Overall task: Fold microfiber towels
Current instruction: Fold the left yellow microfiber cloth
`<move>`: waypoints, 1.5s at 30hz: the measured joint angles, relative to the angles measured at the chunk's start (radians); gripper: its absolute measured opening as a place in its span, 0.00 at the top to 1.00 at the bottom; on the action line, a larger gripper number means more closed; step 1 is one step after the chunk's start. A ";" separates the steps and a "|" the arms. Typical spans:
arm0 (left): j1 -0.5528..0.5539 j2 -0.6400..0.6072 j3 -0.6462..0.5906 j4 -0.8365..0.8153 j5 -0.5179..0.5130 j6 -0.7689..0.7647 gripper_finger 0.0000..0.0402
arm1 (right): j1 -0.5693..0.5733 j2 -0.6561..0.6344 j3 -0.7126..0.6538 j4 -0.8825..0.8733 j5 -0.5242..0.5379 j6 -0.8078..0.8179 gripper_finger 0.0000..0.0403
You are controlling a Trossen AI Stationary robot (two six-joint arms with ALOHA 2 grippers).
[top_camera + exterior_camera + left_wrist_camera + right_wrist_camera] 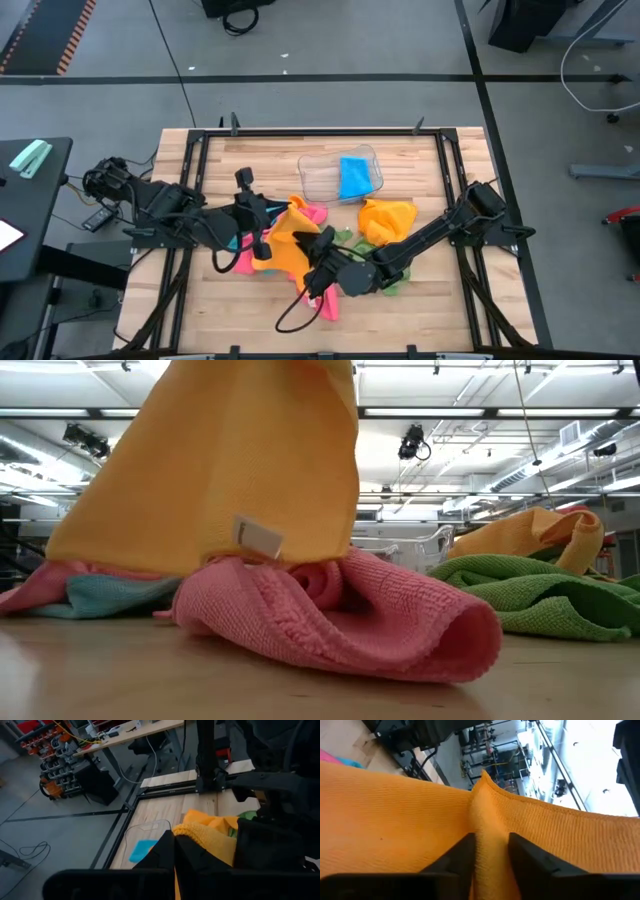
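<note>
Orange microfiber towel [285,243] hangs lifted above the middle of the wooden worktop [420,300], held by the left arm. In the low view it drapes down as a broad sheet with a small white label near its lower hem, its bottom edge just touching a rumpled pink towel [350,622] that lies on the worktop below it.

Left gripper [262,240] reaches in from the left side and has its jaws pressed together on one edge of the orange towel; the left wrist view shows a bunched fold of orange cloth squeezed between the dark fingers [165,852]. Right gripper [322,268] comes in from the right and meets the same towel lower down. Its wrist view shows a raised ridge of the orange cloth standing between the two fingers [462,855], which sit close on either side of it, closing on the fold.

Under and beside the hanging towel, a light blue towel [105,597] lies against the pink one. To the right a green towel [545,595] is spread in loose folds, and a second orange towel [388,220] sits crumpled behind it, near the right arm. At the far side of the worktop a clear plastic tray [318,180] holds a folded blue towel [354,177], well apart from the pile.
</note>
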 joint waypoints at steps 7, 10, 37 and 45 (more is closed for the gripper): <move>-0.013 -0.007 0.000 -0.075 0.003 -0.001 0.97 | 0.022 -0.017 -0.001 -0.007 -0.004 0.001 0.98; -0.029 -0.034 0.000 -0.187 0.068 -0.008 0.98 | 0.059 -0.055 -0.002 -0.018 -0.033 0.060 0.98; -0.106 -0.101 0.000 -0.257 0.515 -0.239 0.98 | 0.057 -0.312 0.037 -0.374 -0.828 0.790 0.98; 0.112 -0.063 -0.103 -0.407 0.451 -0.237 0.97 | -0.116 -0.321 -0.029 -0.693 -0.764 0.891 0.98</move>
